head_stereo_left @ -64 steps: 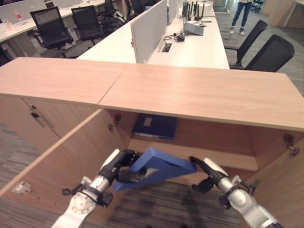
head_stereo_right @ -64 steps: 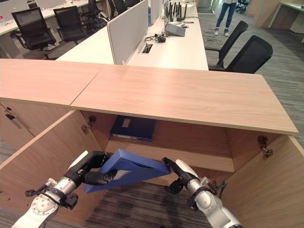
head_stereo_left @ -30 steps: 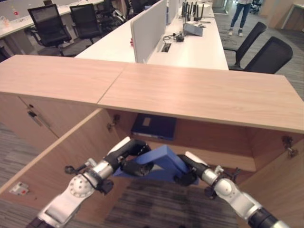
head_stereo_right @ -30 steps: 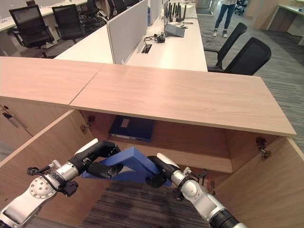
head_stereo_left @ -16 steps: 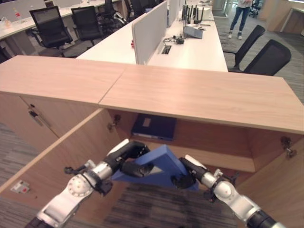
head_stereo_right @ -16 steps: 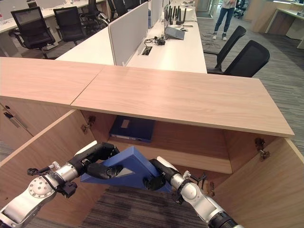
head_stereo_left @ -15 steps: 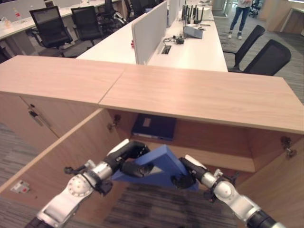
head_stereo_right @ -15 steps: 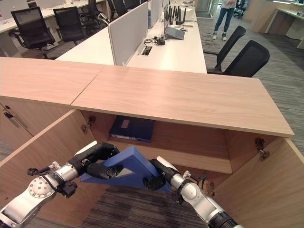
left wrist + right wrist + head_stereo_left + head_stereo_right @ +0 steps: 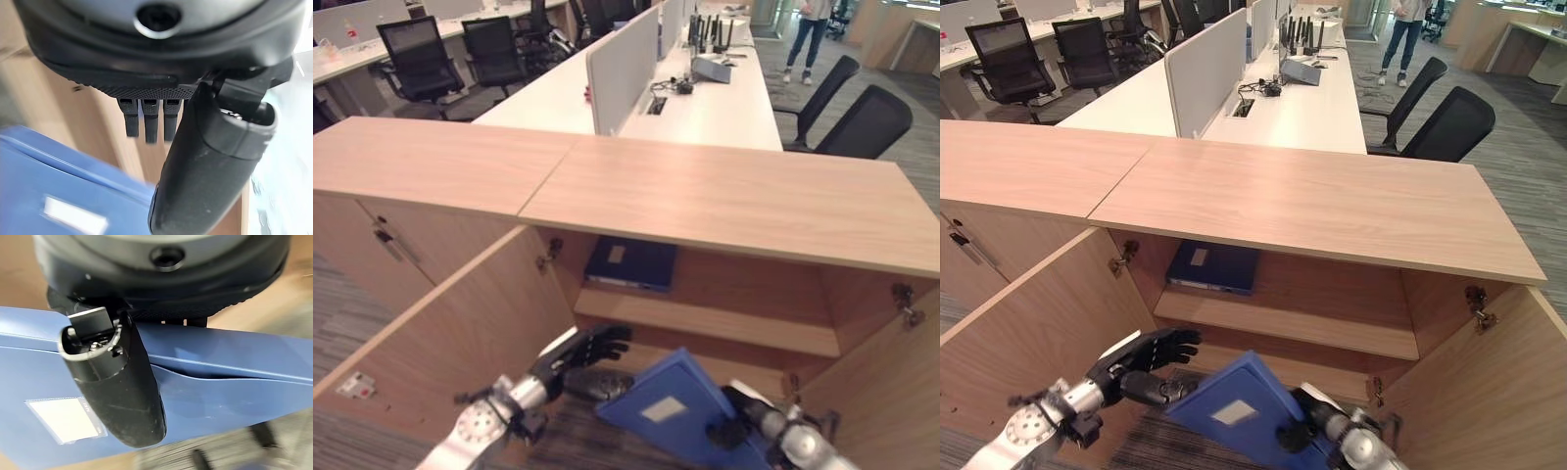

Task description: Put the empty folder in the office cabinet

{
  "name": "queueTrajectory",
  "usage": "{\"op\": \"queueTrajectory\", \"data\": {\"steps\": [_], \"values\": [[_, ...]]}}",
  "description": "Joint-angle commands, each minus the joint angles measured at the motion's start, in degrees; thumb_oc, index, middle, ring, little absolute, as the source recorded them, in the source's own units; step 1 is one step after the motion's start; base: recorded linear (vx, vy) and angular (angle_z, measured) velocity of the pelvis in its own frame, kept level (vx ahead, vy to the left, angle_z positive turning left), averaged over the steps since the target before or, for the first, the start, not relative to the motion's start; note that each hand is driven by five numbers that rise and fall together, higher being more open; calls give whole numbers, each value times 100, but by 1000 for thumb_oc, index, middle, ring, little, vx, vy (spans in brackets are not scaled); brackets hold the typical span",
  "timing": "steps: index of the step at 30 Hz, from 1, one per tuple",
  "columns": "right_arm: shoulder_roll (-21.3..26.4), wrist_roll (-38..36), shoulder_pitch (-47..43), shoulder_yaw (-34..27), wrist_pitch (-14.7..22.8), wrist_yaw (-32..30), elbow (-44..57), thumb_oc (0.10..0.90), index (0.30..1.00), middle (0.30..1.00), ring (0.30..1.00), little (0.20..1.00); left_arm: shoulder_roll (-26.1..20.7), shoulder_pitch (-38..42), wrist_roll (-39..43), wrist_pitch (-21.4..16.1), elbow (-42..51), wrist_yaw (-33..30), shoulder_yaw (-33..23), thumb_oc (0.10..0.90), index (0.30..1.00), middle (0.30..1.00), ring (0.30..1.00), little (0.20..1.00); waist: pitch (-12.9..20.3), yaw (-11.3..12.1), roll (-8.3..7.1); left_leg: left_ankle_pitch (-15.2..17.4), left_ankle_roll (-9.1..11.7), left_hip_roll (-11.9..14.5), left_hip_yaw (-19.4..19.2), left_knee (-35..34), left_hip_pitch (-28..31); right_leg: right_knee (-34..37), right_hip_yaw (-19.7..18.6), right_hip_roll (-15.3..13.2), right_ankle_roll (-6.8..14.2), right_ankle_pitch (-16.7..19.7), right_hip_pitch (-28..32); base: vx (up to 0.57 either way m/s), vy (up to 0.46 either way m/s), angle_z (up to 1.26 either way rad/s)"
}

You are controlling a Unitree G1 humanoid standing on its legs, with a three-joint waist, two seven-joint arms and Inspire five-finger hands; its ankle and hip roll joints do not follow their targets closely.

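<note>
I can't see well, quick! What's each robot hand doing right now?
Left hand: open, fingers spread, holding nothing, beside the blue folder.
Right hand: shut on the blue folder, thumb across its cover.

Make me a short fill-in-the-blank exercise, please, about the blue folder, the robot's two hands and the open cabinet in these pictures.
1. The blue folder is gripped by the robot's ____ hand.
2. The left hand is ____, its fingers spread and off the folder.
3. A dark blue binder lies flat on the cabinet's ____ shelf.
4. Both doors of the office cabinet stand ____.

Missing words: right; open; upper; open
</note>
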State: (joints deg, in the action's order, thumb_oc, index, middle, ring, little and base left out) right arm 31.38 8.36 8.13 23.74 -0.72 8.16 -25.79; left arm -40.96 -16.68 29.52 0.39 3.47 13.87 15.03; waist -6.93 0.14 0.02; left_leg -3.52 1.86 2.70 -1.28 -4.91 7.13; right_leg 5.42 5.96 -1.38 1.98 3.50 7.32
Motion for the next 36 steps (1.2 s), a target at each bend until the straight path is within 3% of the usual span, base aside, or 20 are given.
{"op": "queueTrajectory", "data": {"steps": [1,5,6,7,8,10,12,13,15,19,25,27,30,31,32,33,34,36], "values": [[230,-278,-371,-656,460,-336,289,400,300,300,300,300,133,211,297,-340,64,-28,-472,800,900,900,900,900,258,-47,-23,614,86,110,202,-9,49,-42,206,-272,399,-631,144,0,0,0],[-89,-941,-287,-1062,398,-536,16,400,300,300,300,300,513,138,353,-203,-340,-117,-500,800,900,900,900,900,243,-72,-21,599,87,134,226,-9,25,-42,216,-241,378,-656,117,-8,-22,0],[-436,-1775,-308,-1226,408,-583,-146,400,300,300,300,300,744,237,539,-114,-629,-158,-379,800,900,900,900,900,221,-88,-16,583,88,142,233,-9,22,-42,215,-225,364,-664,116,0,0,0],[-436,-1775,-309,-1227,409,-583,-146,400,300,300,300,300,744,238,539,-114,-630,-158,-378,800,900,900,900,900,225,-88,-16,582,88,142,234,-9,17,-42,216,-226,364,-663,112,-24,-57,1],[-846,-2886,-302,-1381,406,-623,-210,400,300,300,300,300,1066,370,803,24,-1107,-303,-240,800,900,900,900,900,207,-112,-16,560,106,154,232,-9,5,-42,207,-202,342,-668,104,-17,-47,1],[-1217,-3912,-321,-1436,392,-637,-268,400,300,300,300,300,1376,475,1095,159,-1532,-421,-82,800,900,900,900,900,185,-131,-14,542,137,187,223,-9,13,-42,201,-165,314,-678,116,-16,-69,0],[-1313,-4232,-316,-1433,422,-631,-245,400,300,300,300,300,1471,507,1245,191,-1619,-444,-62,800,900,900,900,900,196,-143,-15,520,148,197,232,-9,-20,-42,198,-156,305,-674,90,-12,-67,-1],[-1577,-5119,-317,-1371,393,-549,-171,400,300,300,300,300,1722,594,1507,262,-1947,-529,54,800,900,900,900,900,176,-151,-24,473,203,250,239,-9,-42,-42,194,-98,266,-679,89,-12,-99,-1],[-1636,-5336,-293,-1345,375,-522,-130,400,300,300,300,300,1772,599,1569,273,-2015,-537,84,800,900,900,900,900,178,-154,-24,454,224,273,245,-9,-62,-42,196,-75,254,-685,76,-12,-81,6],[-1868,-6655,-149,-1268,303,-253,127,400,300,300,300,300,1896,621,1807,394,-2240,-470,218,800,900,900,900,900,156,-141,-55,318,374,506,308,-9,-116,-42,167,144,119,-750,55,-4,-145,8],[-1961,-7476,-143,-1345,391,-221,265,400,300,300,300,300,1929,669,1884,414,-2288,-448,277,800,900,900,900,900,22,-96,-93,205,479,735,260,212,-188,-42,151,343,-44,-835,130,-7,-155,3],[-1950,-7586,-140,-1438,463,-262,312,400,300,300,300,300,1992,732,1881,384,-2299,-512,295,800,900,900,900,900,-141,-104,-154,316,491,702,173,1116,-669,-91,246,280,-106,-821,164,-74,-94,7],[-1889,-7689,-123,-1532,408,-287,331,400,300,300,300,300,2012,778,1835,389,-2217,-513,316,800,900,900,900,900,-328,-79,-103,214,291,356,71,2015,-1420,-328,363,170,-200,-948,141,-55,-16,25],[-1888,-7689,-123,-1532,407,-287,331,400,300,300,300,300,2012,778,1835,389,-2217,-513,316,800,900,900,900,900,-326,-82,-102,218,291,356,75,2023,-1427,-329,366,171,-200,-949,138,23,36,17],[-1885,-7687,-86,-1544,327,-255,330,400,300,300,300,300,2042,746,1844,421,-2194,-503,281,800,900,900,900,900,-344,-43,-88,207,220,85,101,1987,-1792,-352,352,115,-180,-968,132,33,27,6],[-1885,-7687,-85,-1543,327,-255,330,400,300,300,300,300,2042,745,1844,421,-2194,-503,281,800,900,900,900,900,-342,-44,-89,208,219,84,102,1988,-1793,-352,353,114,-180,-969,131,101,70,9],[-1883,-7681,-64,-1542,302,-233,298,400,300,300,300,300,2095,701,1857,456,-2252,-497,238,800,900,900,900,900,-362,10,-31,-92,231,-66,120,1643,-2088,-331,332,146,-174,-956,147,95,61,6],[-1905,-7704,-100,-1539,300,-246,208,400,300,300,300,300,2148,690,1881,472,-2281,-506,189,800,900,900,900,900,-408,81,37,-257,209,-158,120,1220,-2313,-288,288,213,-168,-977,177,93,65,7]]}}
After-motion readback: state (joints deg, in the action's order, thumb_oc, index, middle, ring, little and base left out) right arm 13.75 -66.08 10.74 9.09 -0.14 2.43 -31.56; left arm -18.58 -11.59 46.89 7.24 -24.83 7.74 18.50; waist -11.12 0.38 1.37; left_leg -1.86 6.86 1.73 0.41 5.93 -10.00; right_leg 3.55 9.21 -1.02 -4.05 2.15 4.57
